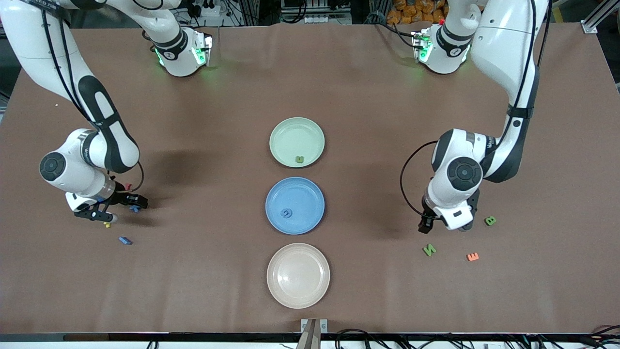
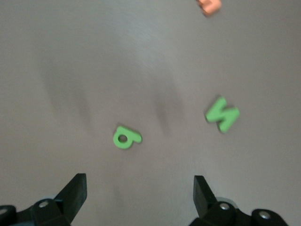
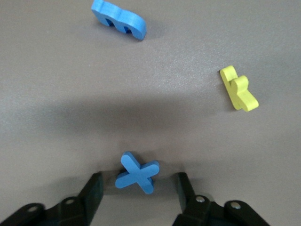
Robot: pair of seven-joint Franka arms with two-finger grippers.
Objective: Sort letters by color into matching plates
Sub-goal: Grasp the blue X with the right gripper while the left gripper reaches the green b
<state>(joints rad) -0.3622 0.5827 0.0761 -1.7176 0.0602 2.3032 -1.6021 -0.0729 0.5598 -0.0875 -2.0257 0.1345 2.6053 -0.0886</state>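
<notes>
Three plates lie in a row mid-table: the pale green plate [image 1: 290,133] holds a green letter [image 1: 300,158], the blue plate [image 1: 305,196] holds a blue letter [image 1: 286,213], and the beige plate [image 1: 298,275] is bare. My right gripper [image 3: 138,188] is low at the right arm's end, open, with a blue X [image 3: 138,173] between its fingers and a gap on each side. Another blue letter [image 3: 119,20] and a yellow one [image 3: 239,88] lie close by. My left gripper [image 2: 139,188] hangs open over a green ringed letter [image 2: 126,137], near a green N [image 2: 222,114].
At the left arm's end lie a green B [image 1: 490,221], the green N [image 1: 429,249] and an orange E [image 1: 472,257]. A small red-pink piece [image 1: 128,185] shows by the right arm's cable. The blue X [image 1: 134,209], yellow letter [image 1: 107,225] and blue letter [image 1: 125,240] sit together.
</notes>
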